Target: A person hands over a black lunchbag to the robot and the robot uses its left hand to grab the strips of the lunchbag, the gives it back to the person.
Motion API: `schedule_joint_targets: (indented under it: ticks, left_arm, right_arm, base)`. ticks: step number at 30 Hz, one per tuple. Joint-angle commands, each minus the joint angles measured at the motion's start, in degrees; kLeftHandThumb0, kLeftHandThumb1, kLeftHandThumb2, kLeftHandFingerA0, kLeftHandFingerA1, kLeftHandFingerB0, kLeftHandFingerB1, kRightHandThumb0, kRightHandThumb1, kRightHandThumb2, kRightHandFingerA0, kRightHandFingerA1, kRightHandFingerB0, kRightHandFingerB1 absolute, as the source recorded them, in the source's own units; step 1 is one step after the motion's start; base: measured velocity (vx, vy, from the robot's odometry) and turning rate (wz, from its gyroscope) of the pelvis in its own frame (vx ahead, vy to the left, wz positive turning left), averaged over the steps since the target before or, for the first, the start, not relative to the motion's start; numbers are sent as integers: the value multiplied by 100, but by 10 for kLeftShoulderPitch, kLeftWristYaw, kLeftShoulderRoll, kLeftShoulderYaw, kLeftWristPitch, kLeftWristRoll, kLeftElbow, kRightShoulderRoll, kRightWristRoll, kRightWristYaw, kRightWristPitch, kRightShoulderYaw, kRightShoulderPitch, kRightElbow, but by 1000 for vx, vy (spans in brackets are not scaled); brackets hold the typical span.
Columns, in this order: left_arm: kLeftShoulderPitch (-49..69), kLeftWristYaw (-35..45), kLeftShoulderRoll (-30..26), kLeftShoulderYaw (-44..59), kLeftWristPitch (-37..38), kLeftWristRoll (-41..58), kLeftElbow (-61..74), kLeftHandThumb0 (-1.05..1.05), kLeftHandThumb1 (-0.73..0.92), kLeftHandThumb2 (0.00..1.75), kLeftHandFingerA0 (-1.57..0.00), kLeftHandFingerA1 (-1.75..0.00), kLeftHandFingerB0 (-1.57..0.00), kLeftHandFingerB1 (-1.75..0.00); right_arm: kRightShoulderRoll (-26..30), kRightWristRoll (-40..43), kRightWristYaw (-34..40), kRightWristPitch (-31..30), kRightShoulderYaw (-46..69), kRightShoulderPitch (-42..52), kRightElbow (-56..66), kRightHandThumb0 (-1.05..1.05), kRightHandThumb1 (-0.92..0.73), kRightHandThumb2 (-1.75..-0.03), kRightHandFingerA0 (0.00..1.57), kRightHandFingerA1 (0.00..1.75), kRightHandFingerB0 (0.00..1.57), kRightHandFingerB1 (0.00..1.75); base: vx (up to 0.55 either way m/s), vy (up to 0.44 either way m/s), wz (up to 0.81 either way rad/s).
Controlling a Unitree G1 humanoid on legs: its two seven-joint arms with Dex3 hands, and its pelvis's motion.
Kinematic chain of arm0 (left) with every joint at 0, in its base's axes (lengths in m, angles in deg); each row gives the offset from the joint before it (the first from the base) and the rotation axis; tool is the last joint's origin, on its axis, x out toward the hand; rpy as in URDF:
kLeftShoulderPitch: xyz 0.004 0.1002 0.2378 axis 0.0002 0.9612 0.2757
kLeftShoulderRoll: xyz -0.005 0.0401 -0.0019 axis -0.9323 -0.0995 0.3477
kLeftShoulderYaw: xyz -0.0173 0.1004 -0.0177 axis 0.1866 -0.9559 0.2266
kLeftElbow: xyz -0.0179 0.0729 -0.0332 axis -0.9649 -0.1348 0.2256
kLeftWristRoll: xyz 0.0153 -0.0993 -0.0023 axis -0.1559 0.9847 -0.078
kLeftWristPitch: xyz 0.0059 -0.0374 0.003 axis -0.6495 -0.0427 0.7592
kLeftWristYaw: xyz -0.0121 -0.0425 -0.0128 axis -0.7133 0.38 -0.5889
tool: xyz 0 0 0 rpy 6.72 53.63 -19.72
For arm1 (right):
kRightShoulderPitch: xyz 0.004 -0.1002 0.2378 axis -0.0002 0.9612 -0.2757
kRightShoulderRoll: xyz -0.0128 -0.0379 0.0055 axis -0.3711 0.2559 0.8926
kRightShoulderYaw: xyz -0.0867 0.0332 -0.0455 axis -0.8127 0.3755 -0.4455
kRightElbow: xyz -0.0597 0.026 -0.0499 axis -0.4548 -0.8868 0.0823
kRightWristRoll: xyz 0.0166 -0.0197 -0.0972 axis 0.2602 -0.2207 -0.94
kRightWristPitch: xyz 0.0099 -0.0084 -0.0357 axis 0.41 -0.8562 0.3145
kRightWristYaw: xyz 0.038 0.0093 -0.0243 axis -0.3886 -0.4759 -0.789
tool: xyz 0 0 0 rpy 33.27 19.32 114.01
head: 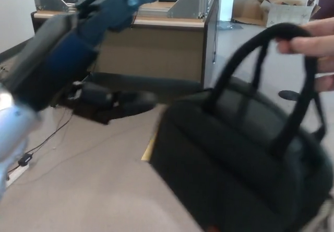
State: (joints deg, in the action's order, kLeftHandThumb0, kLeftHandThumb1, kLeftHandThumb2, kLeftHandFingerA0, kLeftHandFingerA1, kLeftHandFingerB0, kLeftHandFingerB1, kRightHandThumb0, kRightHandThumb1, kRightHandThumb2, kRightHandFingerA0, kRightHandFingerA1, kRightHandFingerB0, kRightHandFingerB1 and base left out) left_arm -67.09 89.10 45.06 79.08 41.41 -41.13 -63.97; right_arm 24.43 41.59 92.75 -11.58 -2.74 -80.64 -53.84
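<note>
Lunchbag (235, 159): at 4 o'clock, hung by straps (282, 36) from person's hand (313, 46). Left hand (117, 4): at 11 o'clock, blurred, fingers spread, empty.

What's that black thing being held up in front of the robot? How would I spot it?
Start from the big dark desk at the back, then come forward and right. Filling the lower right is the black lunchbag, hanging by two looped straps from a person's hand at the right edge. Nothing else here is soft, rounded and strapped.
</note>
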Motion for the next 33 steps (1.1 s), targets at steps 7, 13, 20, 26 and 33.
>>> schedule_joint_targets:
  ticks: [7,13,20,26,33]
  left_arm:
    - [-166,12,128,-135,-216,-118,-73,-79,50,87,-1,-10,-4,-13]
    - [-200,0,140,-143,-221,-146,-123,-80,50,87,0,-10,-2,-11]
    - [-201,-11,158,-162,-226,-187,-149,-76,47,86,0,-11,-1,-11]
    - [-188,17,141,-182,-255,-231,-135,-69,43,82,0,-15,0,-12]
    - [-200,-6,161,-189,-282,-269,-156,-59,37,72,-4,-38,-10,-21]
  right_arm:
    - [10,-5,-5,-8,-6,4,13,-63,-76,-63,44,41,38,37]
    - [11,-5,-9,-16,-8,8,16,-64,-76,-63,45,40,38,37]
    - [8,-8,-2,-16,-14,13,18,-62,-76,-63,45,41,39,37]
    - [13,-8,-4,-20,-18,12,24,-63,-76,-63,44,40,40,37]
    - [16,-7,-4,-9,-19,3,15,-65,-76,-64,46,43,42,38]
  base:
    - [0,0,0]
    - [0,0,0]
    - [0,0,0]
    - [0,0,0]
    - [0,0,0]
